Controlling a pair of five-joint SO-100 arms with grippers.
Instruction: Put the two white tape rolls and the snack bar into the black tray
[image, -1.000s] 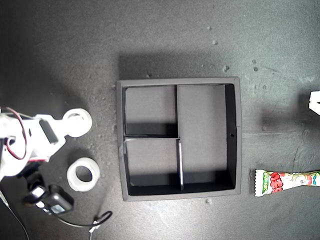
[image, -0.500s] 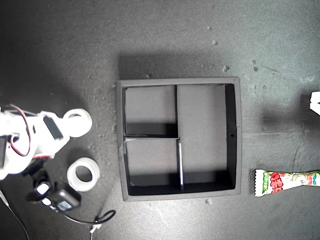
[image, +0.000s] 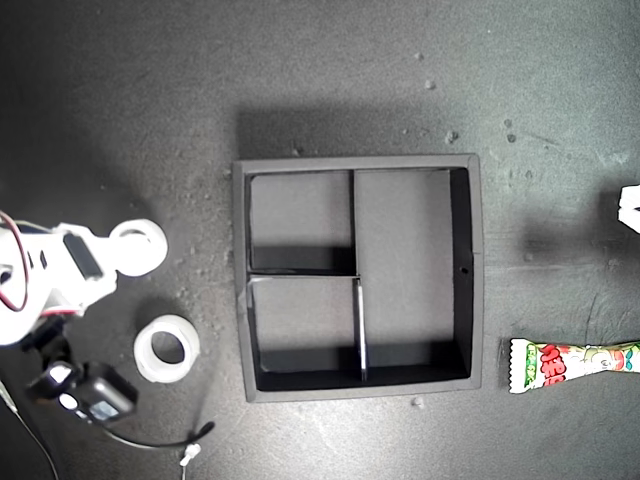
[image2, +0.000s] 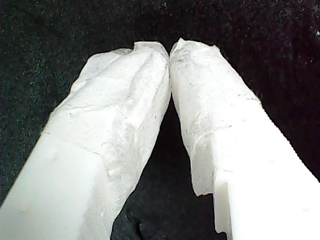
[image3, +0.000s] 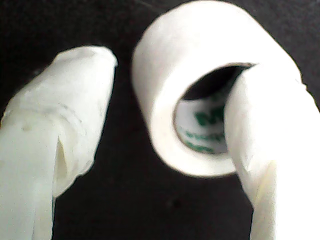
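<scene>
The black tray sits mid-mat with all three compartments bare. One white tape roll is at my second gripper, which is open: one finger is hooked through the roll's hole and the other finger stands apart from its outer wall. The other tape roll lies flat on the mat just below, in the exterior view. The snack bar lies at the exterior view's lower right, outside the tray. My first gripper is shut on nothing, at the exterior view's right edge.
A black camera module with a thin cable hangs off the second arm in the exterior view's lower left. Small crumbs dot the dark mat above the tray.
My second gripper has drawn back toward the exterior view's left, and the roll on its finger has moved left with it. The loose roll, tray and snack bar have stayed put.
</scene>
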